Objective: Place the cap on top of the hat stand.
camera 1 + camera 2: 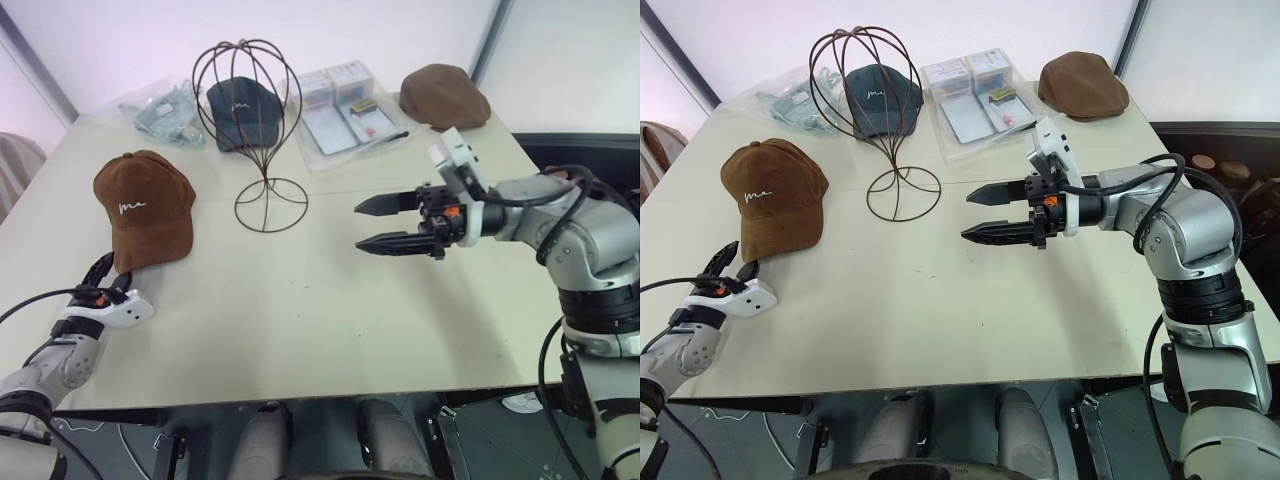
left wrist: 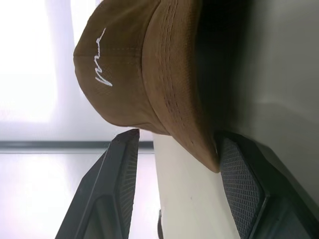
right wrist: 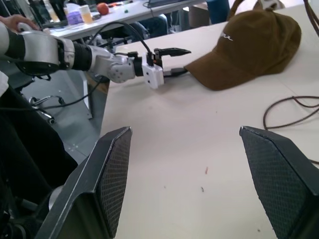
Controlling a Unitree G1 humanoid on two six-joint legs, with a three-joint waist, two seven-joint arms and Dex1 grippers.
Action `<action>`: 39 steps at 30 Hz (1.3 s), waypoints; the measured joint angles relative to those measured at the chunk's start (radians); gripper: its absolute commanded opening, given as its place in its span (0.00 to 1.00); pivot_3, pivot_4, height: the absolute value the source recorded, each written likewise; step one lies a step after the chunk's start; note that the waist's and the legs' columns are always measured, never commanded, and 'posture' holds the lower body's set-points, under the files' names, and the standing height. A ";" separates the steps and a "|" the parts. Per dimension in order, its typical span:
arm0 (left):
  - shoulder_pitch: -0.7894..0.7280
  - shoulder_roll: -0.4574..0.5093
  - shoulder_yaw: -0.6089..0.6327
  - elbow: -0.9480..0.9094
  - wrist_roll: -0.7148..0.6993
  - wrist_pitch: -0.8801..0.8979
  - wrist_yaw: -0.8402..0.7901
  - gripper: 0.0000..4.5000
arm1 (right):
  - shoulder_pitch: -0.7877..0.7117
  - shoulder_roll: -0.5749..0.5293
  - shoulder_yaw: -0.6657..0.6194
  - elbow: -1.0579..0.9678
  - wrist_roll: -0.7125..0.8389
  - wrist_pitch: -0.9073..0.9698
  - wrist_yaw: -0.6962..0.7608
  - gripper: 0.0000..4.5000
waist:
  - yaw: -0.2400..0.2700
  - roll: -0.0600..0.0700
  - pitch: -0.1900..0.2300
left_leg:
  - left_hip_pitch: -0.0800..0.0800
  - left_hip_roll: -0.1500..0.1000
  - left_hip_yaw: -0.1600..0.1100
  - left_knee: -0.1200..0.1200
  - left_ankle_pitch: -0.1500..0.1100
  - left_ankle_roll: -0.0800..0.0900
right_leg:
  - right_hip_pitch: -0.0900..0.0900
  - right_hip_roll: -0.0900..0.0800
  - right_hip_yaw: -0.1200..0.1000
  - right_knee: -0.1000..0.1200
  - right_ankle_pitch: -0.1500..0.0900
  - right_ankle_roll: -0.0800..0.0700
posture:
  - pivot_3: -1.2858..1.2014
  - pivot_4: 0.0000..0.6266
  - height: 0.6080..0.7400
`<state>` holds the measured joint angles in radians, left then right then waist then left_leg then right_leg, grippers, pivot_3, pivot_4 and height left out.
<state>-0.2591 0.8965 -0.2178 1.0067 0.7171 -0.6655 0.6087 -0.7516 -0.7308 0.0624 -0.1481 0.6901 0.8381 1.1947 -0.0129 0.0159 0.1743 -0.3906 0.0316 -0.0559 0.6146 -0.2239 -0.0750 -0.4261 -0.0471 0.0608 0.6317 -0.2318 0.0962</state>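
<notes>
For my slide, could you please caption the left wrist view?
Open left gripper straddling the cap brim.

Three pieces of headwear lay on the table: one brown baseball cap with white script [image 1: 143, 205] just ahead of the left gripper [image 1: 103, 271], one dark navy cap with white script [image 1: 240, 112] and one plain brown flat cap [image 1: 444, 96], both well beyond the right gripper [image 1: 380, 224]. There was one wire hat stand [image 1: 255, 120]. Two grippers were counted, along with several clear plastic packets [image 1: 345, 110] too jumbled to number.
</notes>
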 measured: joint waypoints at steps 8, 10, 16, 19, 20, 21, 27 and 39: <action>0.100 0.028 0.008 -0.130 -0.011 -0.028 0.001 0.54 | 0.026 0.005 -0.002 -0.005 0.001 0.000 -0.030 0.79 | -0.002 0.000 0.000 | -0.001 -0.001 0.003 -0.001 0.000 0.000 | -0.001 -0.002 0.002 -0.002 -0.002 0.003 | 0.52 0.24 1.00; 0.106 0.025 0.014 -0.138 -0.017 -0.024 0.001 0.54 | 0.030 0.006 -0.001 -0.005 0.001 0.000 -0.034 0.79 | -0.002 0.000 0.000 | -0.001 -0.001 0.003 -0.001 0.000 0.000 | -0.001 -0.002 0.002 -0.002 -0.002 0.004 | 0.52 0.24 1.00; 0.061 -0.010 0.018 -0.094 -0.023 0.006 -0.001 0.54 | 0.031 0.007 -0.002 -0.006 0.002 0.000 -0.041 0.79 | 0.003 0.002 -0.001 | 0.000 -0.001 0.003 -0.001 0.000 0.000 | -0.001 -0.001 0.002 -0.001 -0.002 0.003 | 0.52 0.24 1.00; 0.016 -0.033 0.011 -0.043 -0.023 0.010 -0.013 0.54 | 0.031 0.007 -0.001 -0.006 0.002 0.000 -0.042 0.79 | 0.007 0.005 -0.003 | 0.001 -0.001 0.002 -0.001 -0.001 -0.001 | -0.001 -0.002 0.001 -0.002 -0.002 0.003 | 0.52 0.24 1.00; -0.004 -0.039 0.005 -0.025 -0.023 0.014 -0.019 0.54 | 0.031 0.008 -0.001 -0.006 0.002 0.000 -0.042 0.79 | 0.008 0.006 -0.003 | 0.002 -0.001 0.001 -0.001 -0.001 -0.002 | -0.002 -0.002 0.000 -0.002 -0.003 0.003 | 0.52 0.24 1.00; -0.019 -0.045 0.003 -0.009 -0.023 0.019 -0.025 0.54 | 0.031 0.007 -0.001 -0.007 0.002 0.000 -0.042 0.79 | 0.007 0.007 -0.004 | 0.002 0.000 0.001 0.000 -0.002 -0.003 | -0.002 -0.002 -0.001 -0.003 -0.003 0.003 | 0.52 0.24 1.00; -0.111 -0.063 -0.002 0.079 -0.033 0.022 -0.079 0.26 | 0.031 0.003 -0.002 -0.008 0.002 0.004 -0.042 0.79 | 0.004 0.013 -0.007 | 0.002 0.000 -0.004 -0.001 -0.002 -0.004 | -0.001 -0.004 -0.009 -0.005 -0.003 0.003 | 0.52 0.24 1.00; -0.125 -0.051 -0.002 0.089 -0.053 -0.010 -0.061 0.01 | 0.031 0.005 -0.007 -0.023 0.003 0.021 -0.065 0.79 | 0.005 0.020 -0.012 | 0.001 0.000 -0.004 -0.001 -0.001 -0.002 | 0.000 -0.005 -0.010 -0.003 -0.003 0.003 | 0.52 0.24 1.00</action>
<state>-0.3839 0.8454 -0.2199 1.0957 0.6645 -0.6758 0.5482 -0.7211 -0.7260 0.0550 -0.1715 0.6932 0.8587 1.1298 -0.0077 0.0363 0.1621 -0.3891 0.0312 -0.0601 0.6135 -0.2250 -0.0767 -0.4264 -0.0517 0.0509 0.6289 -0.2345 0.0995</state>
